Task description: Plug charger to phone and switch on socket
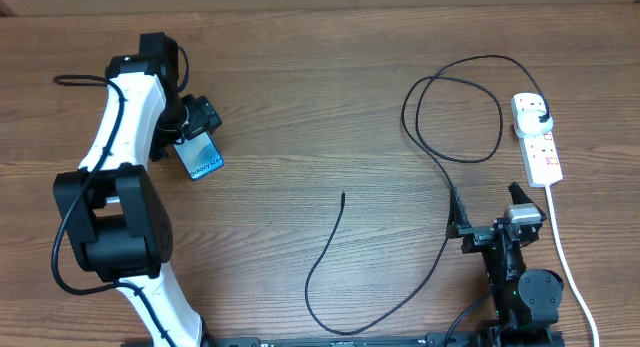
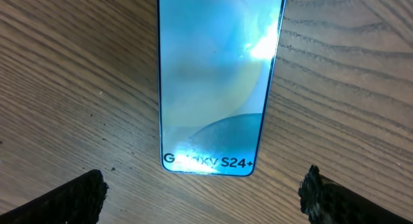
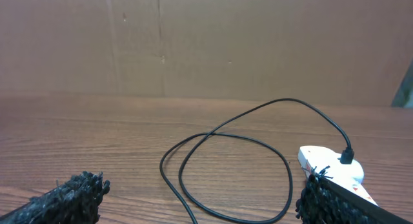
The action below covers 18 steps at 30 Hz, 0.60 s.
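Note:
The phone lies flat on the wooden table at the left, its screen lit light blue; in the left wrist view its "Galaxy S24+" edge is nearest me. My left gripper hovers over the phone's middle, open and empty. The charger cable loops at the right. Its black plug sits in the socket strip, and its connector tip lies loose mid-table. My right gripper is open and empty, in front of the loop and the strip.
The strip's white cord runs down the right side past my right arm. The black cable sweeps in a long curve across the table's front middle. A brown board wall stands behind the table.

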Tool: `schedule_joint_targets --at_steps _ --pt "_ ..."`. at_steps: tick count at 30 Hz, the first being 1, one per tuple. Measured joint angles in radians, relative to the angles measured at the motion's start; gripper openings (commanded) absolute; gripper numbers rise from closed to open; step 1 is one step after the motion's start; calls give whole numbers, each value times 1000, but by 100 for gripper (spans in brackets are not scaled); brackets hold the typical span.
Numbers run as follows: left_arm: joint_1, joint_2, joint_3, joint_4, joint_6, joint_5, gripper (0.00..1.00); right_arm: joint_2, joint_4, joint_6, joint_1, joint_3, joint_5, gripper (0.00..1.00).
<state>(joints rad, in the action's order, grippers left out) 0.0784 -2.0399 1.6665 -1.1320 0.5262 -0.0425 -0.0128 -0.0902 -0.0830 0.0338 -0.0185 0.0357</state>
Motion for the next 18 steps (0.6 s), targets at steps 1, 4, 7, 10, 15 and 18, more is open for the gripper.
schedule_joint_targets --at_steps 1,4,7,10,15,18 --pt "0 0 0 5 0 0 100 0 1 1 0 0 0 100" --pt "0 0 0 26 1 0 100 0 0 0 0 0 0 100" --pt "0 0 0 35 3 0 100 0 0 0 0 0 0 100" --pt "0 -1 0 37 4 0 100 0 0 0 0 0 0 100" --pt "0 -2 0 42 7 0 100 0 0 0 0 0 0 100" --pt "0 -10 0 49 7 0 100 0 0 0 0 0 0 100"
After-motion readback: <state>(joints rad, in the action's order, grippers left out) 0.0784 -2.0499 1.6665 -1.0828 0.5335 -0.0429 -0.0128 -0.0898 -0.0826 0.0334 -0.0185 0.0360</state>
